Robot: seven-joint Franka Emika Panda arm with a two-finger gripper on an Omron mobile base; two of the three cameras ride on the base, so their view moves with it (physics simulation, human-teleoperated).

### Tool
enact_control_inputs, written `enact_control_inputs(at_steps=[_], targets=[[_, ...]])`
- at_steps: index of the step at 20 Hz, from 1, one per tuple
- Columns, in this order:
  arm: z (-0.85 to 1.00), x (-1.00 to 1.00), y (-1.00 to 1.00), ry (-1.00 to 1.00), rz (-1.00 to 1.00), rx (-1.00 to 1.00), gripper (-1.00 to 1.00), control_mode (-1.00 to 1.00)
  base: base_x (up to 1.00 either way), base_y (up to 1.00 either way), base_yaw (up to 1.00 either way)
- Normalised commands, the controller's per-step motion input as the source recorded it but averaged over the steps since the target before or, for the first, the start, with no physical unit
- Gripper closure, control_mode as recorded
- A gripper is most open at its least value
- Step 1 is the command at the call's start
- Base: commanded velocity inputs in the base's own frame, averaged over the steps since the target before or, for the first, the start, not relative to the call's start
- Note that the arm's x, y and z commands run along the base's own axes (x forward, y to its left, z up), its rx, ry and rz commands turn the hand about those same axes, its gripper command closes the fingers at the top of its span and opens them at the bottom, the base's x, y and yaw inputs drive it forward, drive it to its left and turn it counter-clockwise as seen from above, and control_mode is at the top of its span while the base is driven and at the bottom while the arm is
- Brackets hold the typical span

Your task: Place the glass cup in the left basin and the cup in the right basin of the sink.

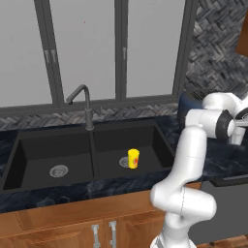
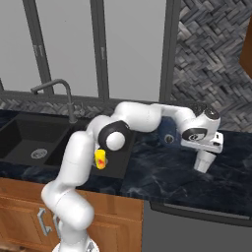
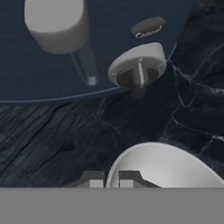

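Observation:
The glass cup (image 2: 204, 163) is a pale tumbler standing on the dark counter right of the sink. My gripper (image 2: 202, 155) comes down on it from above. In the hand view the cup's rim (image 3: 166, 164) curves up from the bottom, and the two fingertips (image 3: 91, 179) are shut on its wall. The yellow cup (image 1: 133, 158) stands upright in the right basin (image 1: 152, 140) beside the drain, and the arm passes beside the cup (image 2: 100, 158) in the right base view. The left basin (image 1: 38, 157) holds just its silver drain.
A dark blue appliance (image 3: 52, 74) with a round grey knob (image 3: 138, 70) stands on the counter just behind the glass cup. The grey gooseneck tap (image 1: 87, 104) rises behind the sink's divider. Dark marble counter (image 2: 162, 177) stretches right of the sink, with a grey tiled wall behind.

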Motion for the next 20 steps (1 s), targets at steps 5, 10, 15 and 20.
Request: enact_control_inputs(at_steps=[5,10,15,20], targets=[[0.00,0.00,0.09,0.00,0.00,0.00,1.00,-1.00,0.00,0.00,0.00],[0.00,-0.17,0.57,0.00,0.00,0.00,1.00,-1.00,0.00,0.00,0.00],[0.00,-0.32,0.84,0.00,-0.01,-0.09,1.00,-1.00,0.00,0.00,0.00],[0.17,-0.42,0.69,-0.05,0.00,-0.19,1.00,-1.00,0.00,0.00,0.00]])
